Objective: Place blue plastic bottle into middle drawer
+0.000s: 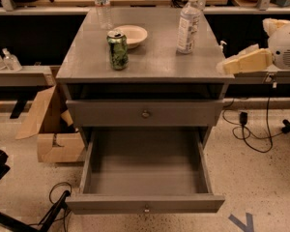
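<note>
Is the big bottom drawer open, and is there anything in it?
Open and empty: the middle drawer is pulled out, its grey floor bare. The gripper is beside the cabinet, at its right edge.

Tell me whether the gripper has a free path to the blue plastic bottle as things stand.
Probably yes. The gripper hangs at the cabinet top's right edge, and only bare surface lies between it and the blue plastic bottle; the green can and bowl stand farther left.

legible text: none | blue plastic bottle (188, 27) label: unreadable | green can (118, 51): unreadable
</note>
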Robot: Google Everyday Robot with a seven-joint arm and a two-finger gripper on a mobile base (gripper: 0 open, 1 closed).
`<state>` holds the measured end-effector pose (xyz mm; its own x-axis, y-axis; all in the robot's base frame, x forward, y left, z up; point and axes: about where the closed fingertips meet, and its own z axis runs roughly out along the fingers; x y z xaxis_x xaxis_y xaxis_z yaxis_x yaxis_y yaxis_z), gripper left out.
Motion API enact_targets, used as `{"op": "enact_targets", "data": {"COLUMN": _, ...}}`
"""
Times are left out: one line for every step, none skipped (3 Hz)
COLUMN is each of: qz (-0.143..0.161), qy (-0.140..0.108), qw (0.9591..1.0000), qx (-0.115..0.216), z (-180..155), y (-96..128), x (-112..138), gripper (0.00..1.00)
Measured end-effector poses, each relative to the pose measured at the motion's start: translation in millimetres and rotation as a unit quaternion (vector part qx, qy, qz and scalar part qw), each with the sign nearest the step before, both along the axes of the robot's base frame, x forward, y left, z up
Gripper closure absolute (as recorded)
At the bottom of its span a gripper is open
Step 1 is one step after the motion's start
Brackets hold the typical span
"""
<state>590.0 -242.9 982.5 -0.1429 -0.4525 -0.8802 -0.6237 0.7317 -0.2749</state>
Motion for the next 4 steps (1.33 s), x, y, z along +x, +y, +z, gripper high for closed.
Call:
{"op": "enact_targets", "data": {"qz": -0.007, "qy": -0.015, "qw": 0.9998, "qx": 0.013, "z": 6, "y": 0, "x": 3, "gripper": 0.0}}
{"op": "enact_targets", "data": {"qz": -0.007, "qy": -0.015, "qw": 0.9998, "qx": 0.013, "z": 5, "y": 1, "x": 3, "gripper": 0.0}}
{"op": "enact_targets", "data": {"qz": 0.001, "qy": -0.039, "qw": 0.9984, "qx": 0.04, "z": 3, "y": 8, "x": 35, "gripper": 0.0}}
{"op": "enact_targets", "data": {"qz": 0.008, "qy": -0.085, "qw": 0.9909, "qx": 0.104, "z": -6, "y": 22, "x": 112, "gripper": 0.0}}
